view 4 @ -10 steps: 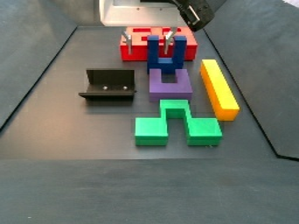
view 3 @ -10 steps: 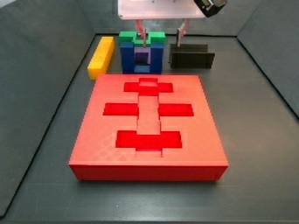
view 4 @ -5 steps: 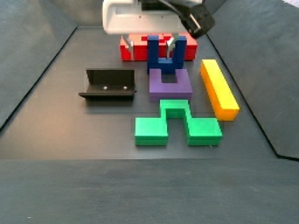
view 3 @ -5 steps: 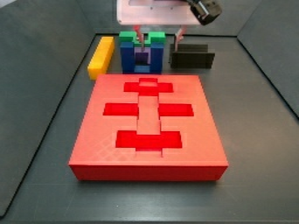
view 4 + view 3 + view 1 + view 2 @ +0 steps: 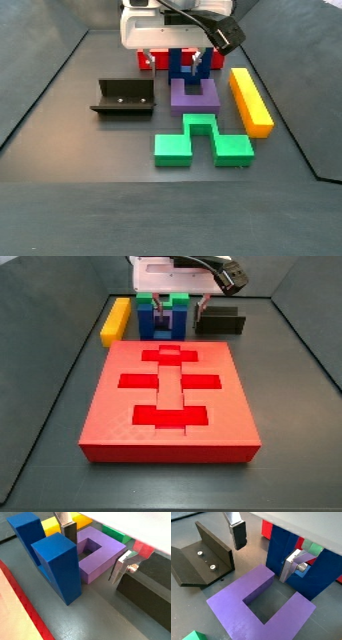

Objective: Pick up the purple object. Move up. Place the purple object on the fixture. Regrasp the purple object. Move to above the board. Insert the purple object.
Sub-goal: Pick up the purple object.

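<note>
A side view looks from the board's (image 5: 170, 396) near end toward the claw (image 5: 183, 304) at the far end, another seemingly faces it across the tabletop (image 5: 80, 190), both sharing the purple object (image 5: 195, 93), while both wrist views sit close above it beside the fixture (image 5: 201, 557).

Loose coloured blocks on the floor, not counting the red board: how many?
4: purple object under the open tool; blue block behind it; yellow block beside it; green block nearest this side camera. None seems hidden.
</note>
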